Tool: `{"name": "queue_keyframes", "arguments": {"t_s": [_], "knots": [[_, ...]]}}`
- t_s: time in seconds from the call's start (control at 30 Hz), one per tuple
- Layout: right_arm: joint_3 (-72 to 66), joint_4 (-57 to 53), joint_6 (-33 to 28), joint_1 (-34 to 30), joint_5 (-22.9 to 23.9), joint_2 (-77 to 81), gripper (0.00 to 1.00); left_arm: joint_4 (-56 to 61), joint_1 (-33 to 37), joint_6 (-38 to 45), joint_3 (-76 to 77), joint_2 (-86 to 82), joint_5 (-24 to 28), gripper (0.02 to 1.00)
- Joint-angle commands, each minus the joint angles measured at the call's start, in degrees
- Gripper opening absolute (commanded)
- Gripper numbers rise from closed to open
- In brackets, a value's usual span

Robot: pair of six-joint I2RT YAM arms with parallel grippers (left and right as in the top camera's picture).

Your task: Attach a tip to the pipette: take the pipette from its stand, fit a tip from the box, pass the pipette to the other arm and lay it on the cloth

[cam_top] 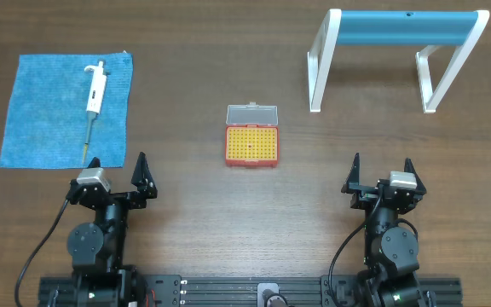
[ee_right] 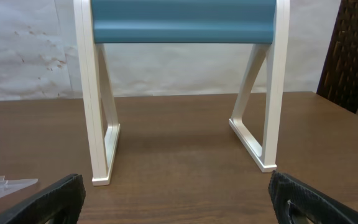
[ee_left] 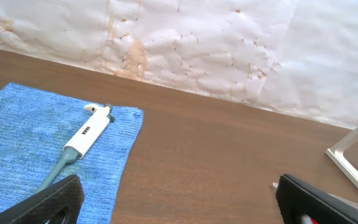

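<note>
Lab bench: pipette (cam_top: 95, 89), tip box (cam_top: 251, 146), pipette stand (cam_top: 396, 29).

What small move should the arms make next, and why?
Probably none is needed: the pipette, with a tip fitted, already lies on the cloth, the stand is empty, and the left gripper and right gripper are open near their bases.

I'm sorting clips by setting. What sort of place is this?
Probably a mock lab bench set up for robot practice: a pipette lies on a blue cloth, and an open tip box and a pipette stand sit on a plain wooden table by a paper-covered wall.
</note>
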Motion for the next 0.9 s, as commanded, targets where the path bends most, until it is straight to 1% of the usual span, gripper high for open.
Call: {"name": "queue_keyframes", "arguments": {"t_s": [0.03,0.17,0.2,0.23,0.27,0.3,0.47,0.5,0.53,0.57,0.8,0.9], "knots": [[-0.2,-0.2,0.4,0.1,-0.3,-0.2,0.972,-0.5,-0.2,-0.5,-0.1,-0.4,-0.9,0.998],[-0.2,-0.2,0.4,0.1,-0.3,-0.2,0.974,-0.5,-0.2,-0.5,-0.1,-0.4,-0.9,0.998],[-0.2,-0.2,0.4,0.1,-0.3,-0.2,0.974,-0.4,-0.2,0.8,-0.1,-0.4,-0.8,0.998],[-0.2,-0.2,0.4,0.1,-0.3,-0.2,0.972,-0.4,-0.2,8.2,-0.1,-0.4,-0.3,0.998],[-0.2,-0.2,0.4,0.1,-0.3,-0.2,0.974,-0.4,-0.2,12.0,-0.1,-0.4,-0.4,0.998],[-0.2,-0.2,0.4,0.1,-0.3,-0.2,0.972,-0.4,-0.2,12.7,-0.1,-0.4,-0.4,0.998],[-0.2,-0.2,0.5,0.0,-0.3,-0.3,0.974,-0.4,-0.2,12.7,-0.1,-0.4,-0.2,0.998],[-0.2,-0.2,0.4,-5.4,-0.3,-0.5,0.974,-0.4,-0.2,12.7,-0.1,-0.4,-0.2,0.998],[-0.2,-0.2,0.4,-8.0,-0.3,-0.5,0.974,-0.4,-0.2,12.7,-0.1,-0.4,-0.2,0.998],[-0.2,-0.2,0.4,-9.0,-0.3,-0.5,0.974,-0.4,-0.2,12.7,-0.1,-0.4,-0.2,0.998],[-0.2,-0.2,0.5,-10.3,-0.3,-0.5,0.974,-0.4,-0.2,12.7,-0.1,-0.4,-0.2,0.998],[-0.2,-0.4,0.3,-13.8,-0.2,-0.5,0.974,-0.4,-0.2,12.7,-0.1,-0.4,-0.2,0.998]]}}
